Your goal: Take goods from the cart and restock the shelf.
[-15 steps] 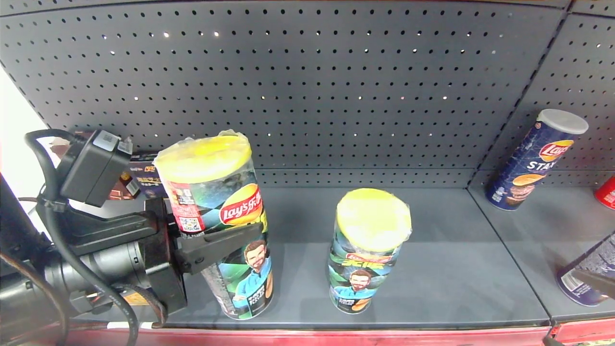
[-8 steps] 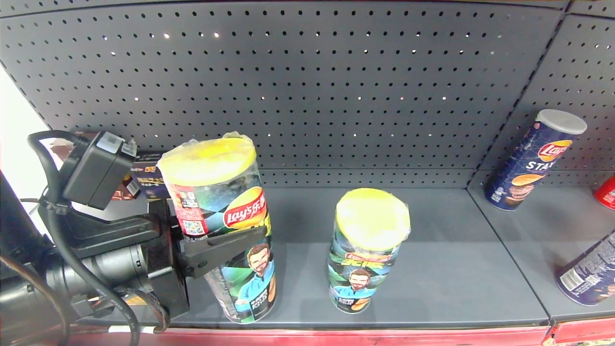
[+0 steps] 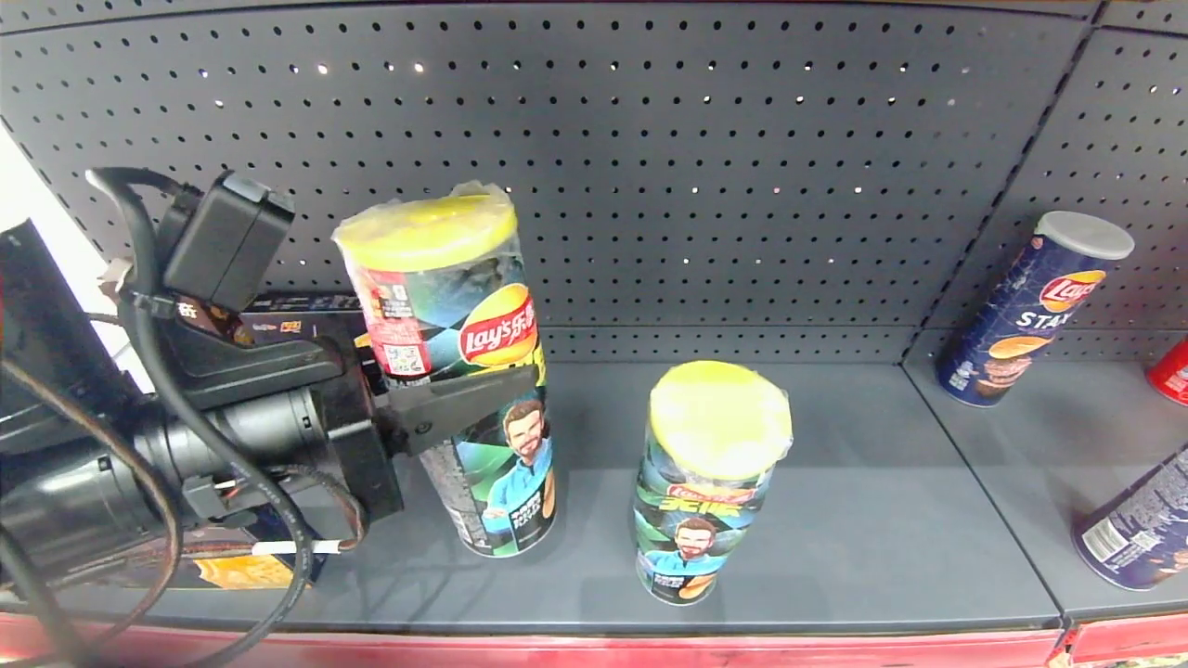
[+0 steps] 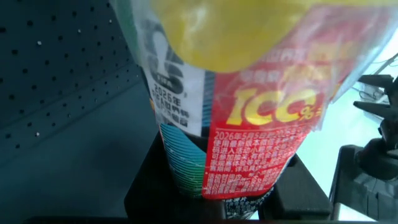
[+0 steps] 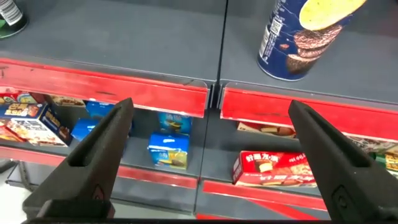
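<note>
The step in hand looks like placing. The left gripper (image 3: 469,394) is clamped round the middle of a tall cardboard crisp can with a yellow plastic lid (image 3: 445,288) and holds it upright over the grey metal shelf (image 3: 882,520). I cannot tell whether the can's base rests on the shelf or hangs just above it. A second yellow-lidded crisp can (image 3: 710,482) stands beyond the gripper's fingertips, near the held can but apart from it. The perforated grey back panel (image 3: 650,186) lies behind the gripper.

The next move probably calls for settling the base flat and then spreading the fingers enough to clear the can without tipping it. The arm should then draw straight back.

The right gripper (image 5: 211,104) is spread wide and holds nothing. It sits low in front of the shelf's red front edge (image 5: 106,84), with a dark blue crisp can (image 5: 298,43) on the shelf beyond its fingertips.

Compared with a second ago, the left arm has carried the held can from the shelf's front edge deeper toward the back panel. The second can has not moved.
</note>
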### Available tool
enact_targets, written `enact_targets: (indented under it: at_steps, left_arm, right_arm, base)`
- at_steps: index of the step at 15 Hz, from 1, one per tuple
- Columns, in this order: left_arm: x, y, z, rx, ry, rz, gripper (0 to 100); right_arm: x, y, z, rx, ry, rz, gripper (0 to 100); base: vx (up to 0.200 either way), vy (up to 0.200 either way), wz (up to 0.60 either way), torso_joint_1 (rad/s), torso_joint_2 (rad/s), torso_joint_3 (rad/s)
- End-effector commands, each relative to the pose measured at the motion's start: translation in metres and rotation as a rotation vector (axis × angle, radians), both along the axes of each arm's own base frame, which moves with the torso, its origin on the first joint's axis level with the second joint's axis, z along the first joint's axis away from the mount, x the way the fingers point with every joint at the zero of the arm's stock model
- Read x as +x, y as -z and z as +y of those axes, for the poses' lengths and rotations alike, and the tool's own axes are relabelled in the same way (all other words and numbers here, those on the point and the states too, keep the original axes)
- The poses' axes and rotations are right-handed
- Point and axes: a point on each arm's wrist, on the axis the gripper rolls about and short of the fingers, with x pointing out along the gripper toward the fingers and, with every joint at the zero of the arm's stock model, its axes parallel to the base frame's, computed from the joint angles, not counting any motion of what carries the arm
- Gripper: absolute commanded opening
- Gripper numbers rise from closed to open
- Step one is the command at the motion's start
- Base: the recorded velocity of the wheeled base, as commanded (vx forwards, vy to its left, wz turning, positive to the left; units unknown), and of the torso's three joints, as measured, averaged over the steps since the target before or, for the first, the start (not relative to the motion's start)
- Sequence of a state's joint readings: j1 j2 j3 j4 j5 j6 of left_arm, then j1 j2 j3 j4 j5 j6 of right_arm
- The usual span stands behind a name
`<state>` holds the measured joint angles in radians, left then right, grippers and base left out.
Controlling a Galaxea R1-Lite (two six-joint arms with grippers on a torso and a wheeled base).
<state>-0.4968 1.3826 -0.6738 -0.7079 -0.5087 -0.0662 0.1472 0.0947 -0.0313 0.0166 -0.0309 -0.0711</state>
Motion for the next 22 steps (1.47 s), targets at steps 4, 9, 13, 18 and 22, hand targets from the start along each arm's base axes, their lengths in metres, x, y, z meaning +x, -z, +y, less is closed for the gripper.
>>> enact_targets:
  at_steps: [4,9,13,18,22]
  left_arm:
    - [0.026,-0.01,-0.012,0.016,-0.067,0.019,0]
    - [0.066,-0.001,-0.015,0.068,-0.091,-0.001,0]
    - [0.098,0.027,-0.028,0.118,-0.058,-0.042,0]
    - [0.133,0.029,-0.044,0.085,-0.004,-0.09,0]
    - [0.144,0.03,-0.051,0.072,0.066,-0.111,0]
  right_arm:
    - [0.0,-0.001,0.0,-0.007,-0.001,0.0,100]
    - [0.0,-0.001,0.0,-0.01,-0.004,-0.001,100]
    - [0.0,-0.001,0.0,-0.009,-0.007,-0.003,100]
    - [0.0,-0.001,0.0,-0.01,-0.007,-0.001,100]
    - [0.0,-0.001,0.001,-0.006,-0.033,-0.003,100]
  base:
    - [0.0,0.0,0.0,0.0,0.0,0.0]
    - [0.0,0.0,0.0,0.0,0.0,0.0]
    - [0.0,0.0,0.0,0.0,0.0,0.0]
    - [0.0,0.0,0.0,0.0,0.0,0.0]
    - [0.0,0.0,0.0,0.0,0.0,0.0]
